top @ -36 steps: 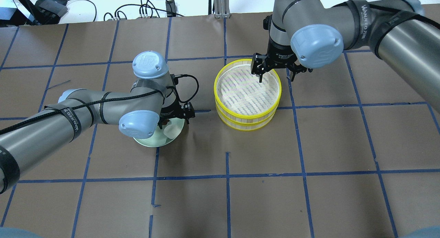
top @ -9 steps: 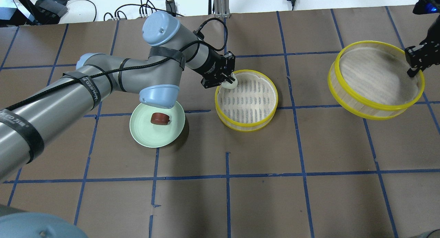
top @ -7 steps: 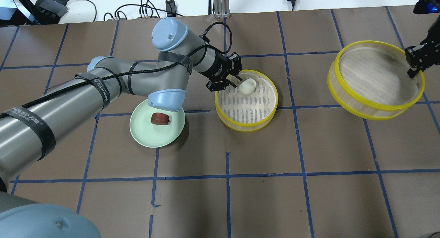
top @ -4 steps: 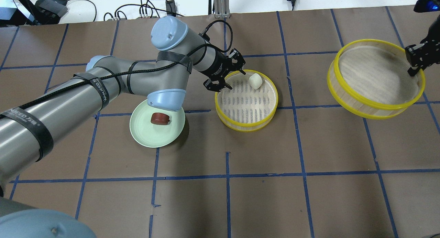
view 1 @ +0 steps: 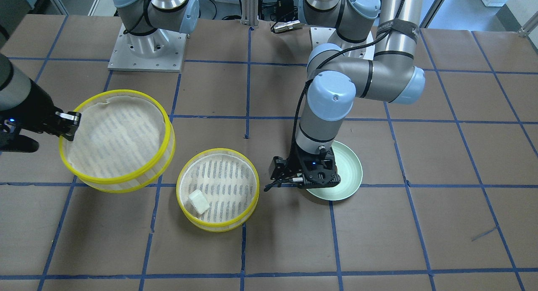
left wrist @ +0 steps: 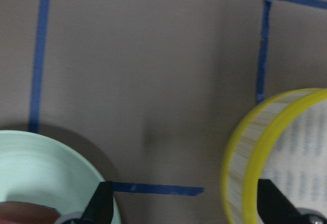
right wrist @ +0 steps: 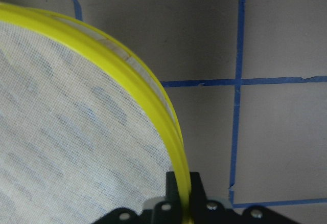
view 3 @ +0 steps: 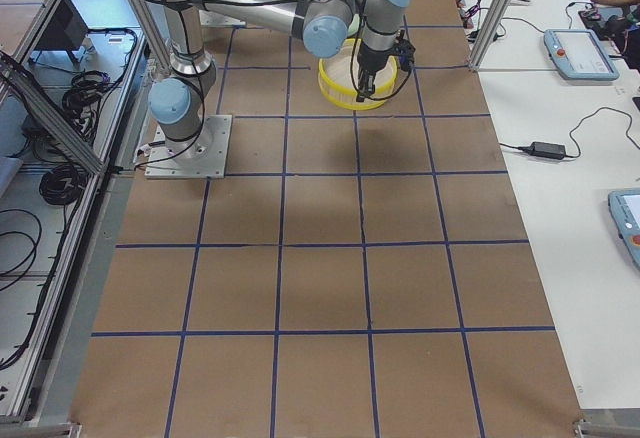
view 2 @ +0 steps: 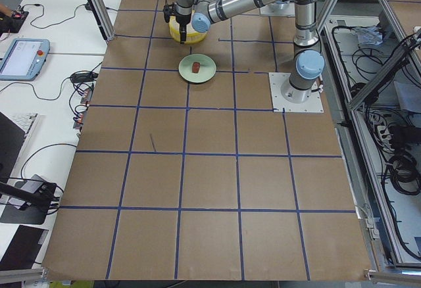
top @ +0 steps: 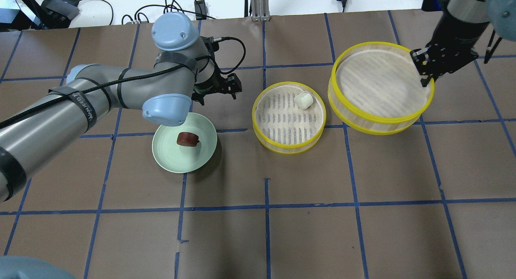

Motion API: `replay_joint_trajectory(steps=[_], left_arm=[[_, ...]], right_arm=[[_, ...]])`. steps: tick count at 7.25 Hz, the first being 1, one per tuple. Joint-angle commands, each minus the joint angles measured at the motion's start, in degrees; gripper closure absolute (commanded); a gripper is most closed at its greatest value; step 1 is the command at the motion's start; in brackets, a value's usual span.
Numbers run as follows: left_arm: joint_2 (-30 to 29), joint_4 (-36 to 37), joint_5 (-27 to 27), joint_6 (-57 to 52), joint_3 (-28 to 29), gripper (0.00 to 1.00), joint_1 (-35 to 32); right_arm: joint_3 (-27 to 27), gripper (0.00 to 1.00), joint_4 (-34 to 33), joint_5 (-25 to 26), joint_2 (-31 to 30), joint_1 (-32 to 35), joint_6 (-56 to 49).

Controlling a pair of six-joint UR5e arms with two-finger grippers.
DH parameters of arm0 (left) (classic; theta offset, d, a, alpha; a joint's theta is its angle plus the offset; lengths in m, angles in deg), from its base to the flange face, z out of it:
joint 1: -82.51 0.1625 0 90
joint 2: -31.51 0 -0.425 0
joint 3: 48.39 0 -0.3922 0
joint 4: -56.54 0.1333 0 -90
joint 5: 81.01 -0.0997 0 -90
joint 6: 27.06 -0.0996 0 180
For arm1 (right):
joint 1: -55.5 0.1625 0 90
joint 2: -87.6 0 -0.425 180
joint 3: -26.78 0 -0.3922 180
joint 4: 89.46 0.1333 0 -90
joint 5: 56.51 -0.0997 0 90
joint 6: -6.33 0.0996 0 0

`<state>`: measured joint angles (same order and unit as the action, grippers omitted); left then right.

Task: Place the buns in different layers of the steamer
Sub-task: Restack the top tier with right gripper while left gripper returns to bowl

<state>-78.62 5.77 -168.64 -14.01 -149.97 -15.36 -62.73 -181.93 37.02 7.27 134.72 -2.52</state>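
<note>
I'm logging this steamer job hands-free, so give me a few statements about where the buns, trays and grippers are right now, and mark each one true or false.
1. The white bun lies in the steamer tray on the table. True.
2. The reddish-brown bun is held in the left gripper. False: it lies on the green plate, and the left gripper is open and empty.
3. The right gripper clamps the second steamer tray by its rim. True.
4. The two trays are stacked. False: the second steamer tray is held off to one side, not on top of the other, and it has no bun in it.
</note>
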Motion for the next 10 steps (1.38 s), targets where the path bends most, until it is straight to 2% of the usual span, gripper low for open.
replay_joint_trajectory(steps=[1,2,3,4,6,7,8,9,10], left_arm=[[1.0,-0.8,-0.7,-12.2,-6.0,0.0,7.0],[0.9,-0.8,-0.9,-12.4,-6.8,0.0,7.6],[0.8,-0.9,-1.0,-12.6,-7.5,0.0,7.6],[0.8,-0.9,-1.7,-12.7,-9.1,0.0,7.6],[0.3,-0.8,-2.1,-12.0,-9.4,0.02,7.6],[0.0,-0.8,-1.9,-12.0,-9.7,0.05,7.6],[0.0,-0.7,-1.8,-12.0,-9.7,0.18,7.6],[0.0,-0.7,-1.7,-11.8,-9.8,0.65,7.6],[0.0,-0.6,-1.3,-11.3,-9.8,0.81,7.6]], right_arm=[[-2.0,0.96,-4.5,-0.8,1.9,5.7,10.8],[-2.2,0.96,-5.9,-2.5,3.7,9.9,16.3],[-1.7,0.95,-11.6,-2.6,5.3,13.7,20.0],[-1.7,0.95,-14.6,-2.5,7.7,14.8,21.0],[-1.8,0.95,-15.5,-2.7,9.8,17.2,25.9],[-1.8,0.95,-15.6,-2.6,11.9,17.0,24.1],[-2.2,0.95,-15.5,-2.5,11.9,17.0,23.9],[-3.0,0.95,-14.8,-2.6,11.8,17.0,23.2],[-3.1,0.94,-14.8,-2.6,11.8,17.0,23.2]])
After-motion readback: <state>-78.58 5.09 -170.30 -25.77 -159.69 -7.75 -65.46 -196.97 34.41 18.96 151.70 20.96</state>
